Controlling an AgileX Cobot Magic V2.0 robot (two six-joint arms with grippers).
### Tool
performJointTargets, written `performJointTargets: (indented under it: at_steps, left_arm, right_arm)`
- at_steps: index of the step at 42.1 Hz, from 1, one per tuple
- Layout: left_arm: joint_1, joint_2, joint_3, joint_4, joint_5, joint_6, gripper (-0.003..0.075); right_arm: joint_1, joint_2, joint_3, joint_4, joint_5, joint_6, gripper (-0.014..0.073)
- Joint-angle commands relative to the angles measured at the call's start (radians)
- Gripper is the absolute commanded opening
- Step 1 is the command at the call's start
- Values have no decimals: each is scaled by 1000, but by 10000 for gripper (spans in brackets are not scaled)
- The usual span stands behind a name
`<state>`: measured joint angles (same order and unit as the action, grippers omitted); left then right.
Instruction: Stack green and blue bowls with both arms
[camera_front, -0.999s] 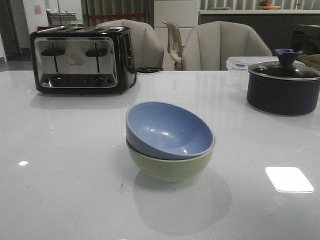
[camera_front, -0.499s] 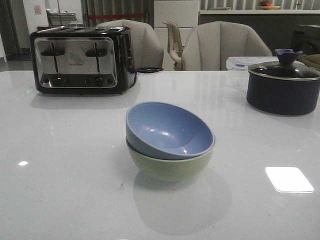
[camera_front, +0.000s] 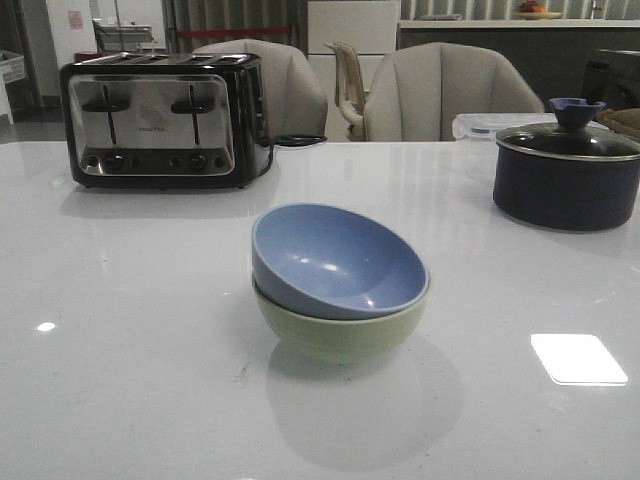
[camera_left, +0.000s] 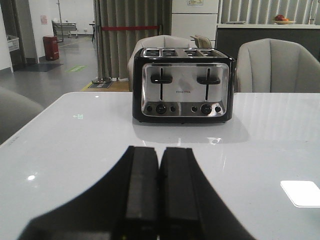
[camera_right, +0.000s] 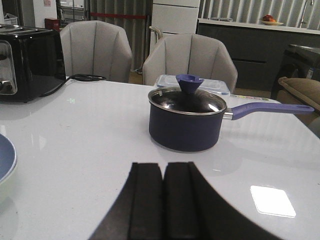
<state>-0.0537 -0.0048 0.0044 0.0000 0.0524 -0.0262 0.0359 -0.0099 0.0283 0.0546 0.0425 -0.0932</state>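
The dusty blue bowl (camera_front: 335, 258) sits tilted inside the pale green bowl (camera_front: 340, 332) at the middle of the white table (camera_front: 120, 300). No arm shows in the front view. My left gripper (camera_left: 159, 150) is shut and empty, low over the table and facing the toaster. My right gripper (camera_right: 163, 165) is shut and empty, facing the pot. The blue bowl's rim (camera_right: 6, 159) shows at the edge of the right wrist view, with a sliver of the green bowl (camera_right: 4, 192) under it.
A black-and-steel toaster (camera_front: 160, 118) stands at the back left, also in the left wrist view (camera_left: 182, 85). A dark lidded pot (camera_front: 565, 172) stands at the back right, with its handle in the right wrist view (camera_right: 187, 120). Grey chairs (camera_front: 440, 92) line the far edge.
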Motion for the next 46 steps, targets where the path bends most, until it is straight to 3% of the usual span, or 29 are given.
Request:
performJointTargets:
  at_steps: [1,14,46]
  left_arm:
    - [-6,-19,21,0,-90,-7,100]
    - [-6,-19,21,0,-90,-7,100]
    - [-6,-19,21,0,-90,-7,100]
  right_arm:
    - [-7,-21,-1,3,-99,-4,43]
    - [-7,-21,-1,-45,-119,119,43]
    - [-38,-21,-1,-55,-134,119,43]
